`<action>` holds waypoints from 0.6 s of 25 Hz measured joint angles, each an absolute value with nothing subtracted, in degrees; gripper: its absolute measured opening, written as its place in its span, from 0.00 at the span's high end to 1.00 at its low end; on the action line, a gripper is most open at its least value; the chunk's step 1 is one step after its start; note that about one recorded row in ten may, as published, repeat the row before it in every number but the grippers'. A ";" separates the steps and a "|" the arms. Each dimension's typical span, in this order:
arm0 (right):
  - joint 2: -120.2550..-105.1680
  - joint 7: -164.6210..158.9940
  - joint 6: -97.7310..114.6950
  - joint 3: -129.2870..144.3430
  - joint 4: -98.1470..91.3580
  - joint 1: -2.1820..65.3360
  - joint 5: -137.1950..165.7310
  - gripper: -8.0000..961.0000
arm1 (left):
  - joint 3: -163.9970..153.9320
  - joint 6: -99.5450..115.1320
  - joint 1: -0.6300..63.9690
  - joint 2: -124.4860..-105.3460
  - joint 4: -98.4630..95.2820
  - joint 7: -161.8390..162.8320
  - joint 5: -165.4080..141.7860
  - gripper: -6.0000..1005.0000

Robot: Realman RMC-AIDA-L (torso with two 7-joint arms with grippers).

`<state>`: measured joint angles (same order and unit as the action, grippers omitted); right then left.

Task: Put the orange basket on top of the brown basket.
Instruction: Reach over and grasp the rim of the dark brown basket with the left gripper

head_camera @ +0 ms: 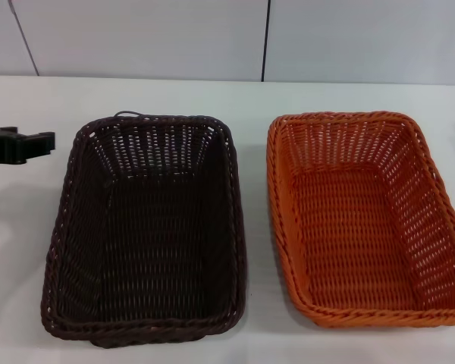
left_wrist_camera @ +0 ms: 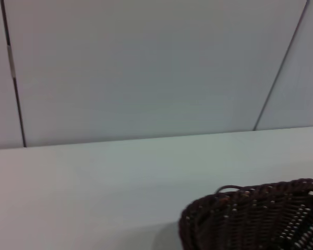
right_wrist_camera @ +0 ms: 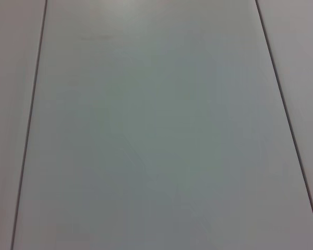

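Side by side on the white surface (head_camera: 258, 334), near the front edge: brown basket (head_camera: 144, 235) to the left, orange basket (head_camera: 368, 220) to the right, a narrow gap between, not touching. Both rectangular, woven, sloped openwork sides, braided rims (same size, both empty). Farther back at the left edge, left gripper (head_camera: 45, 141), dark, just beside the brown basket's far corner; fingers' state: cannot tell. Left wrist view: only that basket's rim corner (left_wrist_camera: 261, 216). Right wrist view: only grey wall panels (right_wrist_camera: 156, 125).

even, bright overhead light, soft shadows beside the brown basket (head_camera: 144, 227), wrist views slightly hazy.
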<state>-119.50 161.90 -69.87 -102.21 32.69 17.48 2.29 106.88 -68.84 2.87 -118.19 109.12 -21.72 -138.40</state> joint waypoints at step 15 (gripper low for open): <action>-119.34 162.10 -69.87 -102.55 32.52 18.36 2.28 0.24 | 96.59 -72.19 4.84 -118.21 111.42 -5.67 -148.83 0.46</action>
